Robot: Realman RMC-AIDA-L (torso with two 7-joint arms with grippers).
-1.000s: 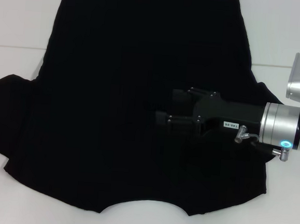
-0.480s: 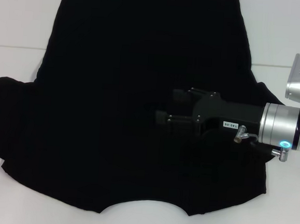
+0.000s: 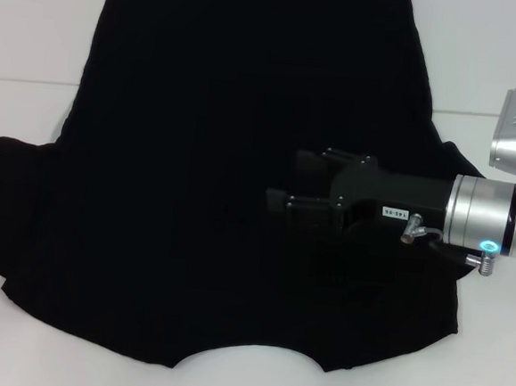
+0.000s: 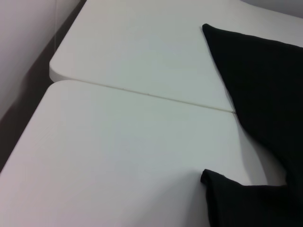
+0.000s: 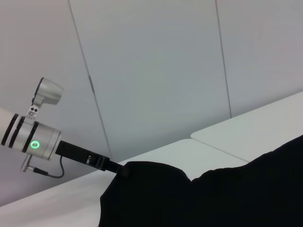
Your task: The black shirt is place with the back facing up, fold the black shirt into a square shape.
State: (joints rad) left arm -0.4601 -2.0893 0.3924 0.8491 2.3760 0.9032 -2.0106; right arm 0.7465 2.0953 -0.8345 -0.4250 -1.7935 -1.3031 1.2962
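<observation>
The black shirt (image 3: 207, 153) lies spread flat on the white table (image 3: 29, 32), its plain side up and its neckline toward me. My right gripper (image 3: 286, 182) reaches in from the right, low over the shirt's right middle. It is open, its fingers apart and pointing left. The left arm is outside the head view. In the right wrist view my left gripper (image 5: 122, 169) sits at the far edge of the shirt (image 5: 213, 198), right against the cloth. The left wrist view shows the left sleeve (image 4: 236, 198) close by.
The white table is made of two panels with a seam (image 4: 142, 93) running across it. Its left edge (image 4: 28, 132) drops off beside a wall. Bare tabletop shows to the left and right of the shirt. A grey panelled wall (image 5: 156, 71) stands behind.
The left sleeve has flattened and shifted slightly left, and the shirt's near-left corner has crept outward. The right gripper has hardly moved.
</observation>
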